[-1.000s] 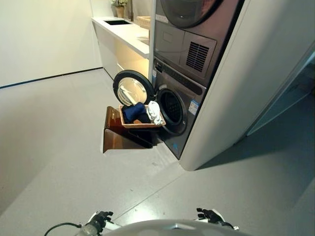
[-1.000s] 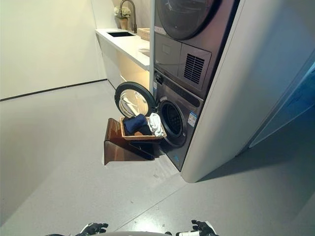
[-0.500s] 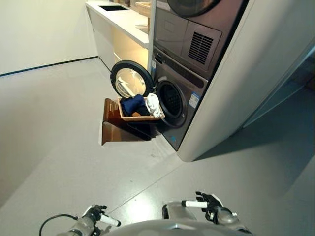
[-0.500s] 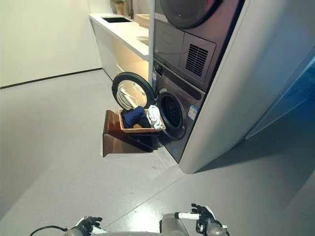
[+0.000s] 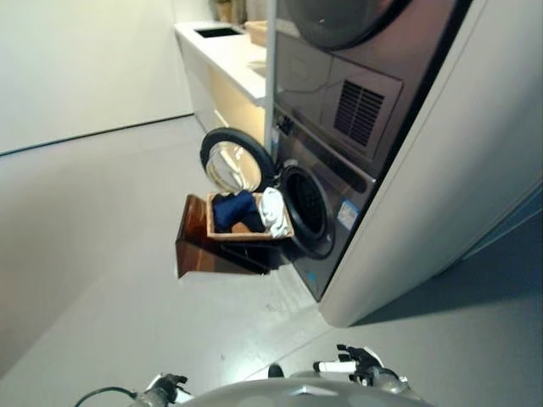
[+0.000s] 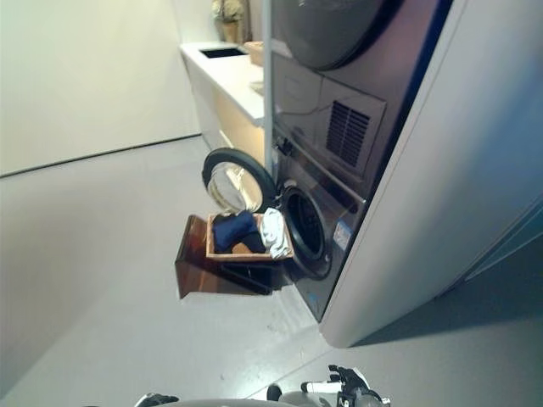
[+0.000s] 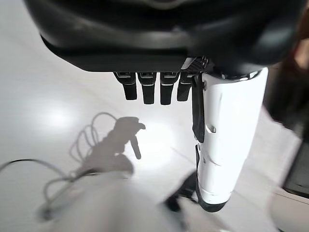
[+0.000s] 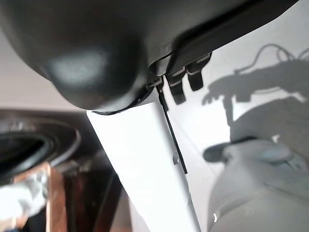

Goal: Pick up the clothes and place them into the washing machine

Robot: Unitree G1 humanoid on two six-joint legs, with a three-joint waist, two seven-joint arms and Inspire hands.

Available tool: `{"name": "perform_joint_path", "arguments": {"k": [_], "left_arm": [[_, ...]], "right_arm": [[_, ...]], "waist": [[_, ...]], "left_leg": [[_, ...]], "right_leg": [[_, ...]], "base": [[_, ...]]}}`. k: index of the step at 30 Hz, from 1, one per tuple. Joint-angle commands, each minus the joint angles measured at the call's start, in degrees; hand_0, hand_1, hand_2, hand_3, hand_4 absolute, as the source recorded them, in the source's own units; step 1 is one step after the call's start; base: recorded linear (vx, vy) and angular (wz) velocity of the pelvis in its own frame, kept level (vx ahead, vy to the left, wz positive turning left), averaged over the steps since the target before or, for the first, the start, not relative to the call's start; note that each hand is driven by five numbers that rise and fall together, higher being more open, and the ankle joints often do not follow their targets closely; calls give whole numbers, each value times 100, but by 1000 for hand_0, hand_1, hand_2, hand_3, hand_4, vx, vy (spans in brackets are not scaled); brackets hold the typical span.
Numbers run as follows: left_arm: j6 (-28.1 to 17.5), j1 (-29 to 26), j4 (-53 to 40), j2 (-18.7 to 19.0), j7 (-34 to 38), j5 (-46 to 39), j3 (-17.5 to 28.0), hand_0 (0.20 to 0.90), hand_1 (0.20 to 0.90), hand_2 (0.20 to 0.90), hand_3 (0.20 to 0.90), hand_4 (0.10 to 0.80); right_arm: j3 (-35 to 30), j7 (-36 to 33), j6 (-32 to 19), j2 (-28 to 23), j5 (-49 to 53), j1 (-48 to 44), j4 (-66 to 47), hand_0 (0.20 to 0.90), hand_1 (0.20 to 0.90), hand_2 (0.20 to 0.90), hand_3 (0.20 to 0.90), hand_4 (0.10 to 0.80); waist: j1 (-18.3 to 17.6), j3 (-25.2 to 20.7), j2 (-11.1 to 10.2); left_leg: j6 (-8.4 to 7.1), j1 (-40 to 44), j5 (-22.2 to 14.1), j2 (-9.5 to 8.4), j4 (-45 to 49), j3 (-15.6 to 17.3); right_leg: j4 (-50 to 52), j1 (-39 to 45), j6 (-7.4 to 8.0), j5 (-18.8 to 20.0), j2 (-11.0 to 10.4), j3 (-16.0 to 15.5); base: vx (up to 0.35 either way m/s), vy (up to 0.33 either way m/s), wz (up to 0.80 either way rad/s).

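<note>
The left robot hand [image 7: 159,48] has a glossy black housing, a row of short dark fingers with grey ribbed joints, and a long white thumb cover with a black strip. The right robot hand [image 8: 120,58] is likewise black with a white thumb cover.

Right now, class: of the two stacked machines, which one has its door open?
The lower washing machine: its round door swings open beside the basket of clothes. The upper machine stays closed.
</note>
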Motion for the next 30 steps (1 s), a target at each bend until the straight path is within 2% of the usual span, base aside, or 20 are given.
{"name": "perform_joint_path", "arguments": {"k": [1,2,3,4,7,8,9,11,15,16,17,18,19,22,24,25,26,27,28,30], "left_arm": [[-208,-491,-674,205,240,-353,25,900,900,900,900,800],[-206,-493,-676,204,241,-354,23,900,900,900,900,800],[-260,-478,-872,180,283,-468,-23,900,900,900,900,800],[-277,-467,-893,163,313,-489,-38,900,900,900,900,800],[-257,-424,-842,130,322,-456,-40,900,900,900,900,800],[-261,-385,-815,117,329,-454,-40,900,900,900,900,800],[-250,-265,-706,100,328,-422,8,900,900,900,900,800],[-234,-156,-556,77,304,-364,62,900,900,900,900,800],[-208,-4,-397,88,235,-204,102,900,900,900,900,800],[-214,88,-363,98,207,-180,181,900,900,900,900,800],[-225,107,-358,102,210,-206,193,900,900,900,900,800],[-225,107,-358,101,210,-206,193,900,900,900,900,800],[-246,76,-354,136,220,-271,210,900,900,900,900,800],[-249,33,-360,169,205,-254,128,900,900,900,900,800],[-275,-29,-457,225,164,-254,71,900,900,900,900,800],[-271,-57,-498,267,160,-254,60,900,900,900,900,800],[-270,-59,-498,265,159,-254,61,900,900,900,900,800],[-265,-180,-593,337,178,-281,-5,900,900,900,900,800],[-264,-186,-593,336,178,-281,-4,900,900,900,900,800],[-248,-245,-550,418,201,-216,-54,900,900,900,900,800]], "right_arm": [[342,-151,-19,-487,10,-42,-152,900,900,900,900,800],[339,-152,-21,-487,11,-46,-148,900,900,900,900,800],[328,-233,-29,-505,39,-117,-87,900,900,900,900,800],[298,-262,-36,-515,66,-142,-43,900,900,900,900,800],[245,-291,-53,-534,91,-223,99,900,900,900,900,800],[239,-289,-59,-540,79,-237,168,900,900,900,900,800],[243,-272,-83,-524,40,-233,246,900,900,900,900,800],[222,-247,-103,-514,-21,-213,263,900,900,900,900,800],[158,-206,-101,-514,-58,-162,334,900,900,900,900,800],[129,-178,-83,-520,-92,-173,414,900,900,900,900,800],[157,-176,-82,-506,-135,-157,476,900,900,900,900,800],[156,-176,-82,-506,-135,-157,476,900,900,900,900,800],[150,-153,-86,-476,-129,-180,565,900,900,900,900,800],[63,-102,-81,-424,-75,-139,634,900,900,900,900,800],[-87,-87,-51,-452,-18,-160,766,900,900,900,900,800],[-139,-91,-57,-456,7,-163,803,900,900,900,900,800],[-140,-91,-57,-457,7,-166,803,900,900,900,900,800],[-263,-146,-63,-488,109,-252,822,900,900,900,900,800],[-265,-146,-63,-489,110,-257,823,900,900,900,900,800],[-353,-163,-76,-537,187,-345,788,900,900,900,900,800]], "waist": [[18,518,-295],[44,540,-273],[267,599,-347],[350,615,-379],[509,653,-324],[582,669,-264],[750,670,-100],[879,638,0],[966,565,28],[1026,495,66],[1128,428,70],[1130,425,72],[1218,341,14],[1158,241,-108],[1115,158,-268],[1097,193,-249],[1111,181,-228],[991,360,-84],[988,367,-90],[872,452,208]], "left_leg": [[529,129,1010,-403,325,618],[530,140,980,-373,357,638],[563,-455,833,-90,91,1087],[570,-777,792,-13,-288,1289],[542,-1247,827,30,-1165,1441],[528,-1317,875,-14,-1694,1357],[512,-1354,1060,-154,-3260,1089],[446,-1496,1262,-229,-4216,1062],[420,-1624,1380,-330,-4650,1467],[559,-1504,1400,-422,-4637,1614],[576,-1494,1452,-523,-4694,1296],[576,-1497,1453,-520,-4694,1296],[567,-1458,1509,-611,-4608,910],[675,-1361,1385,-712,-4510,1015],[959,-1133,958,-1012,-4342,1117],[1018,-1006,864,-1032,-4331,1092],[1012,-1029,869,-1003,-4326,1098],[1111,-769,767,-969,-4371,1033],[1109,-768,770,-976,-4374,1031],[1116,-265,715,-848,-4690,1053]], "right_leg": [[-522,246,389,147,-263,634],[-515,255,389,145,-232,649],[-539,536,343,17,-269,688],[-607,667,372,-37,-325,725],[-753,976,430,-171,-317,860],[-796,1105,464,-246,-305,931],[-885,1431,530,-445,-226,1056],[-899,1670,533,-617,-151,1176],[-862,2017,527,-882,-155,1285],[-844,2239,528,-1059,-185,1371],[-851,2283,536,-1099,-235,1429],[-850,2279,536,-1098,-233,1431],[-746,2374,601,-1178,-332,1502],[-495,2400,756,-1110,-551,1476],[640,2075,1113,-312,-745,1554],[1249,1805,1213,5,-695,1556],[1243,1781,1210,28,-670,1570],[2285,1236,1361,433,-405,1400],[2320,1221,1358,415,-409,1395],[2659,459,1168,-23,-553,600]], "base": [[376,-321,-30],[377,-199,-50],[364,-133,-49],[366,-139,-35],[287,23,-18],[636,145,-56],[625,144,-56],[563,79,-42],[413,67,-46],[427,138,-41],[422,137,-34],[402,140,-54],[397,157,-72],[387,171,-70],[418,190,-4],[206,97,11],[243,172,10],[155,133,-1],[348,277,8],[361,230,5]]}}
